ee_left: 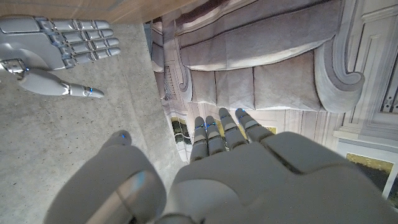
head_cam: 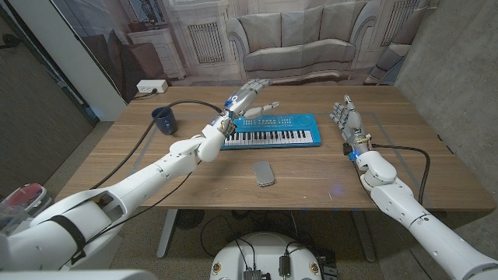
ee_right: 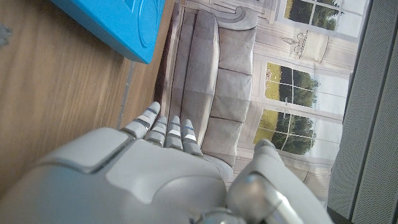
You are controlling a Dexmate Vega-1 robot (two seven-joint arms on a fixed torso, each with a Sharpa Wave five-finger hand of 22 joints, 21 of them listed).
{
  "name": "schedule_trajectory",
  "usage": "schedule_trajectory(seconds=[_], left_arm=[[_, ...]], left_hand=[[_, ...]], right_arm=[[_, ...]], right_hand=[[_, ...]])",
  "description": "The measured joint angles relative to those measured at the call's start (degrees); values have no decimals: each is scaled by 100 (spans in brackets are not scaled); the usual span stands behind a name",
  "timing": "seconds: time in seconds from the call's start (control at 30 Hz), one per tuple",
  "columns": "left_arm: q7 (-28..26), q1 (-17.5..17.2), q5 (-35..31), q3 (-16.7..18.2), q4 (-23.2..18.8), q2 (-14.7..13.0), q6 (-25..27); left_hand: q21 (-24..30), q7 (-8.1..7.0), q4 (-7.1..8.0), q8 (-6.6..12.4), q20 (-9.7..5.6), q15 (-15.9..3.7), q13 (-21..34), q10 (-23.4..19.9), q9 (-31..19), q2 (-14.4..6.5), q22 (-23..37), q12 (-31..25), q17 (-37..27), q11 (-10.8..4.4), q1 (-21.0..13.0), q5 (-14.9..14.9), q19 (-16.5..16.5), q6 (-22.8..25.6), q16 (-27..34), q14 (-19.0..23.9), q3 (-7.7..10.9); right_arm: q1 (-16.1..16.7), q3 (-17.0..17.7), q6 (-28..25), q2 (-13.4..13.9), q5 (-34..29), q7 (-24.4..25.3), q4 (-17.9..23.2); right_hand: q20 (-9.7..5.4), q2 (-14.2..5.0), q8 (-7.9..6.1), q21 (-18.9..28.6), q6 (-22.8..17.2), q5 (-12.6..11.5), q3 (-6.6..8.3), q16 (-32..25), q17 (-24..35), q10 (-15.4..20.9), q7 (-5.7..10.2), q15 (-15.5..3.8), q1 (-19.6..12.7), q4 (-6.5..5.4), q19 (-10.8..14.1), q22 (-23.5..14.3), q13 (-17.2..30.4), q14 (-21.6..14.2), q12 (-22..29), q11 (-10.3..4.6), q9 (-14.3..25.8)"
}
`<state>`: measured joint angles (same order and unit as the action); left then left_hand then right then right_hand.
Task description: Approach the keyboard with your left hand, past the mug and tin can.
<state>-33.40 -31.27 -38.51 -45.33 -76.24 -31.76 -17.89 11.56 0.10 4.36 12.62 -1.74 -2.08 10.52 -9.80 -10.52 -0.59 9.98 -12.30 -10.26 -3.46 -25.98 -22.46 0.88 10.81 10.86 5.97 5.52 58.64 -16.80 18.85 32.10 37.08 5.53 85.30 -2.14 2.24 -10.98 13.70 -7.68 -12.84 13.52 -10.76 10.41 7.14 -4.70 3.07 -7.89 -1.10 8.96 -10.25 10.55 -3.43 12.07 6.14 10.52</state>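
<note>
Blue plastic, the keyboard [head_cam: 272, 130] is lying in the middle of the wooden bench [head_cam: 187, 187], its long axis running parallel to the far edge and its white keys facing the near edge; no writing on it is legible. The left hand [head_cam: 247, 96] is hovering over the keyboard's left end, fingers spread apart and gripping nothing. A dark blue mug [head_cam: 164, 120] is standing toward the far left corner. The right hand [head_cam: 343, 117] is waiting near the right edge, fingers apart and empty. A grey flat object [head_cam: 264, 173] is lying nearer the near edge.
</note>
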Motion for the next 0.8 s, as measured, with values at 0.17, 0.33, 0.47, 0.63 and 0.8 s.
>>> schedule_trajectory(seconds=[0.17,0.33,0.47,0.63,0.8], left_arm=[[96,25,-38,-63,-48,-38,77],[209,27,-81,-110,-120,-77,171],[296,27,-123,-142,-182,-110,251],[386,6,-164,-167,-257,-149,339],[469,-19,-198,-182,-321,-185,415]], left_hand=[[0,22,24,0,0,-15,0,0,0,0,0,0,0,0,0,-22,0,41,0,67,-24],[0,-30,23,0,-16,1,17,-160,0,0,0,-13,0,-30,0,-22,16,198,0,108,-58],[0,-51,31,46,-22,-17,30,-244,0,0,0,-23,0,-22,0,-22,22,255,0,126,-65],[0,-20,31,46,10,11,30,-244,0,0,0,-23,0,-22,0,-22,53,287,0,155,-64],[0,-20,8,45,-10,-20,30,-244,0,0,0,-23,0,-22,0,-22,74,286,0,185,-88]], right_arm=[[-1,-2,10,-4,-1,-1,-5],[16,-2,33,-6,-2,-1,-5],[43,2,47,-6,-2,3,-5],[57,11,61,-6,-1,4,-3],[61,13,68,-8,5,-1,-7]], right_hand=[[0,0,0,0,0,0,0,0,0,0,0,0,0,0,0,0,0,0,0,0,0],[0,0,0,0,0,0,0,0,0,0,0,0,0,0,-1,0,0,0,0,0,0],[0,0,0,0,0,0,0,0,0,0,0,0,0,0,-1,0,0,0,0,0,0],[1,0,0,0,0,0,-16,0,0,0,0,0,0,16,-1,0,0,0,0,0,0],[1,0,0,0,0,0,-16,0,0,0,0,0,0,16,-1,0,0,0,0,0,0]])
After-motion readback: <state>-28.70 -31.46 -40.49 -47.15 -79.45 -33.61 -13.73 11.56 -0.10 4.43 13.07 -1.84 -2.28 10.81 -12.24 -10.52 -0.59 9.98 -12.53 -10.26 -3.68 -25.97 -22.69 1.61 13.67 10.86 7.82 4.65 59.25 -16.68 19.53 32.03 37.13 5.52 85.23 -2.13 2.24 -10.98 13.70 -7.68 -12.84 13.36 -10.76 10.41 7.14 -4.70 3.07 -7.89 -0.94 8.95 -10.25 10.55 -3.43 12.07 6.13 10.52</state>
